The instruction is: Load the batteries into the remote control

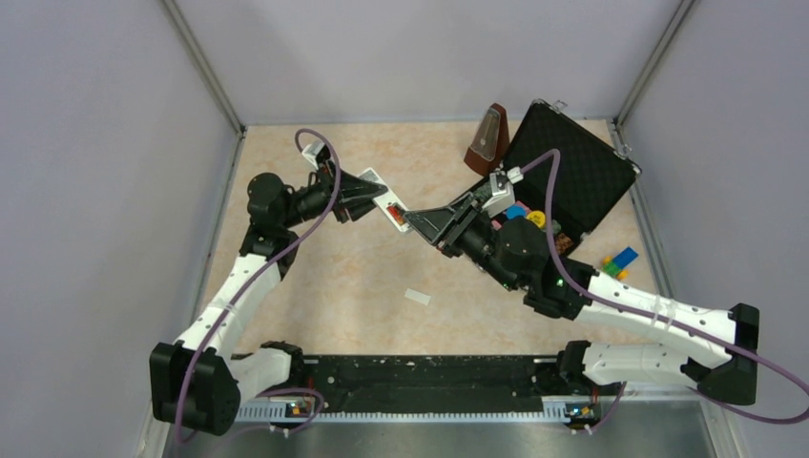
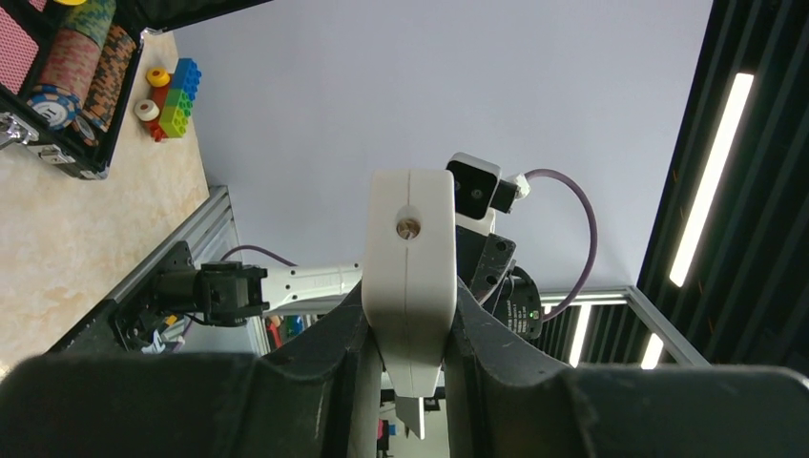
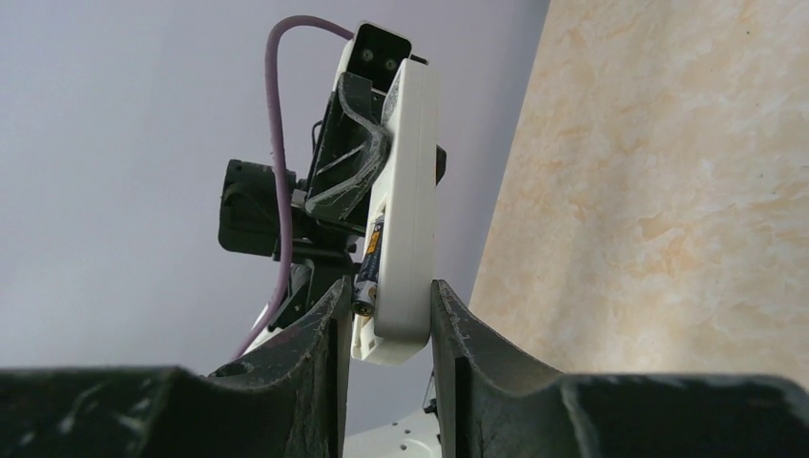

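Note:
My left gripper (image 1: 375, 195) is shut on the white remote control (image 1: 386, 203) and holds it above the table; in the left wrist view the remote (image 2: 410, 267) stands edge-on between the fingers of that gripper (image 2: 408, 329). My right gripper (image 1: 416, 221) meets it from the right. In the right wrist view that gripper (image 3: 389, 310) is closed around the remote's near end (image 3: 405, 219), with a dark battery (image 3: 370, 262) lying in the open compartment against the left finger. A red battery (image 1: 393, 212) shows in the compartment from above.
A small white cover piece (image 1: 417, 297) lies flat on the table in front. An open black case (image 1: 572, 176) with poker chips (image 2: 81, 57) stands at the back right, a brown metronome (image 1: 487, 139) beside it. Coloured toy blocks (image 1: 618, 262) lie right of the case.

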Action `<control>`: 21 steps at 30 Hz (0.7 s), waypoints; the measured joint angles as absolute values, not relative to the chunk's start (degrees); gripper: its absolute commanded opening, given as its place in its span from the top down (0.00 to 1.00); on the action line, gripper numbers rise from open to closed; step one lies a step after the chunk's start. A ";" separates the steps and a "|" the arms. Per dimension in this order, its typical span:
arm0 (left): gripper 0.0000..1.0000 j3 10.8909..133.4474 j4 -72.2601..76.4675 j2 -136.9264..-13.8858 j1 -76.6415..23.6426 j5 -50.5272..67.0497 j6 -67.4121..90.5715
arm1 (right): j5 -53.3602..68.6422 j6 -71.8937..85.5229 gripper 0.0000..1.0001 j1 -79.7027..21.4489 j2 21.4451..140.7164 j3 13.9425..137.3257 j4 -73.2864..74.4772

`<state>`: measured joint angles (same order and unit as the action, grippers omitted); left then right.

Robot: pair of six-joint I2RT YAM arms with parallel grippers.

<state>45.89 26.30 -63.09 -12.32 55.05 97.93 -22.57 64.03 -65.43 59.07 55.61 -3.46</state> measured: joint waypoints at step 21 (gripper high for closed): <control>1.00 48.21 16.29 -61.63 -12.93 53.04 88.44 | -22.22 63.35 0.37 -65.43 59.70 56.25 -2.90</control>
